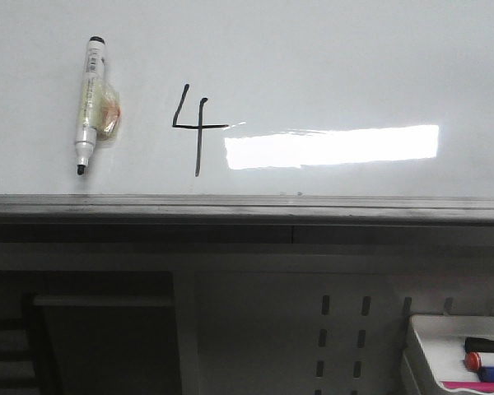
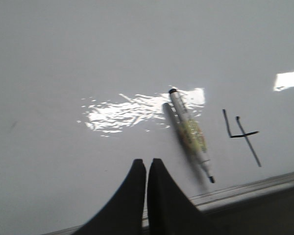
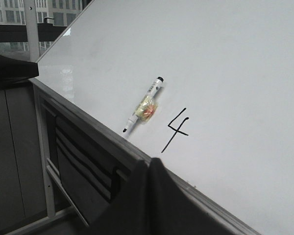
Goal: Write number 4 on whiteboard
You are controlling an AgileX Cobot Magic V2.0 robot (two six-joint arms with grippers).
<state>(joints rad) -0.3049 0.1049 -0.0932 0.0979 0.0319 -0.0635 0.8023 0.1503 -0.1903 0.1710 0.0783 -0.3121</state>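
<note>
A thin black number 4 [image 1: 195,126] is drawn on the whiteboard [image 1: 329,66], left of a bright light reflection. It also shows in the left wrist view [image 2: 241,135] and the right wrist view [image 3: 176,129]. A white marker [image 1: 90,103] with a yellowish wrap lies on the board left of the 4, uncapped tip toward the near frame edge; it shows in the wrist views too [image 2: 191,135] [image 3: 144,108]. My left gripper [image 2: 147,162] is shut and empty, over the board near the marker. My right gripper [image 3: 150,161] is shut and empty, at the board's frame edge below the 4.
The grey metal frame edge [image 1: 247,207] runs along the board's near side. A small white tray [image 1: 445,350] with several markers sits at the lower right below the board. A dark cabinet [image 3: 83,161] stands under the board.
</note>
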